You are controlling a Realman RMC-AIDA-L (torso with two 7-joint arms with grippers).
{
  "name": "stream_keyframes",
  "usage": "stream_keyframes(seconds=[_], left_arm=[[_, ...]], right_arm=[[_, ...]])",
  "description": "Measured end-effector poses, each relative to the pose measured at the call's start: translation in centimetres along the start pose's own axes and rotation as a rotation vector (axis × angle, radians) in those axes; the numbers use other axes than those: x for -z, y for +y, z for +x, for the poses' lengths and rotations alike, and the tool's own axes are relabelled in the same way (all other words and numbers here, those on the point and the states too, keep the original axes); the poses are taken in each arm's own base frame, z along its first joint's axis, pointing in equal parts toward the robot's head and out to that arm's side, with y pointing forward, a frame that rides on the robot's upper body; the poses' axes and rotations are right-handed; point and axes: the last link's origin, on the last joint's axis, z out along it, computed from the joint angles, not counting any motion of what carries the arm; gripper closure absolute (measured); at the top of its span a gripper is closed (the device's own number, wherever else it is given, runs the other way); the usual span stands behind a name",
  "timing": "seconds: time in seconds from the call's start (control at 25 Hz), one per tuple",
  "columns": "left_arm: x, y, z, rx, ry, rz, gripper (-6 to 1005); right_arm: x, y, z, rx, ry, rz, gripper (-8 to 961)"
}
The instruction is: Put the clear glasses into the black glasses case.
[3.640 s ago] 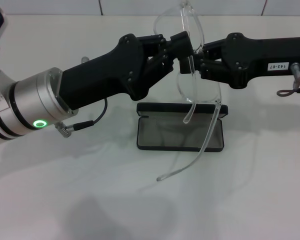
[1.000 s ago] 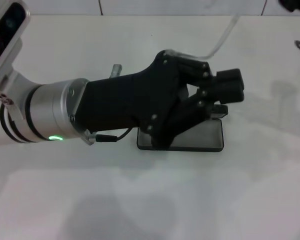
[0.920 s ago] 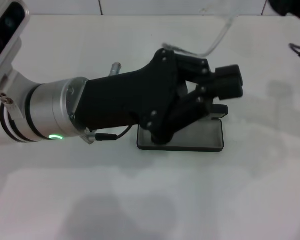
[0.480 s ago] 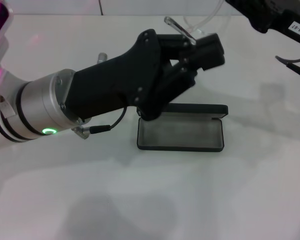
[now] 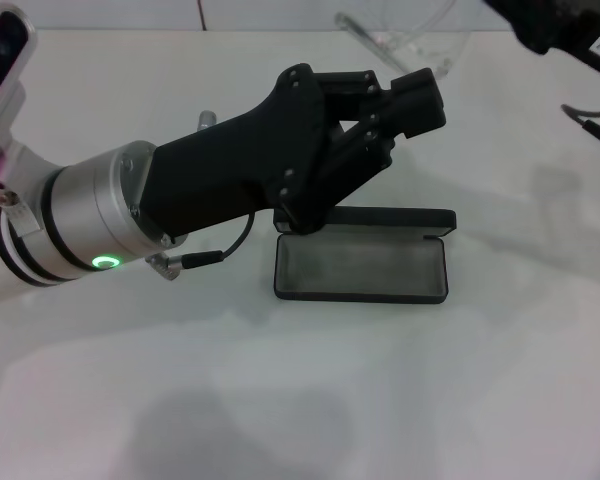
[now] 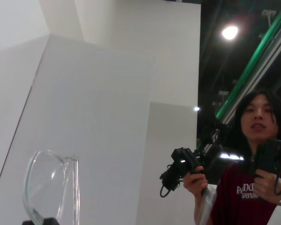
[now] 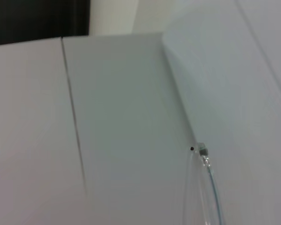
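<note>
Above the white tabletop (image 5: 460,400), the left claw (image 5: 420,100) grips the transparent wraparound clear glasses (image 5: 405,35) near the far edge; the open matte black glasses case (image 5: 362,268) lies empty, placement undone.

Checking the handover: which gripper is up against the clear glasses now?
Both grippers: the left one's fingertips sit just under the clear glasses, raised above the open black glasses case. The right gripper is off toward the table's far right corner, also closed on them.
</note>
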Motion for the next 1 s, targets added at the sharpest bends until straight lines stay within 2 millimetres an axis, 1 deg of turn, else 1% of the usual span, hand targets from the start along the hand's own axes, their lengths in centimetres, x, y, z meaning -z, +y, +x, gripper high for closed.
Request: stream_keyframes(seconds=[0.12, 0.24, 0.48, 1.0], left_arm=[[0.0, 0.1, -0.1, 0.002, -0.006, -0.005, 931], [0.0, 0.2, -0.2, 0.004, -0.009, -0.010, 931], [-0.1, 0.2, -0.1, -0.001, 0.000, -0.010, 931], [0.7, -0.2, -0.1, -0.021, 0.021, 0.061, 932]], right_arm=[[0.5, 0.0, -0.3, 0.006, -0.026, 0.018, 836], [0.6, 0.0, -0.3, 0.005, -0.028, 0.022, 836], [0.5, 0.1, 0.2, -0.004, -0.007, 0.014, 836], [-1.1, 0.5, 1.5, -0.007, 0.095, -0.049, 836]])
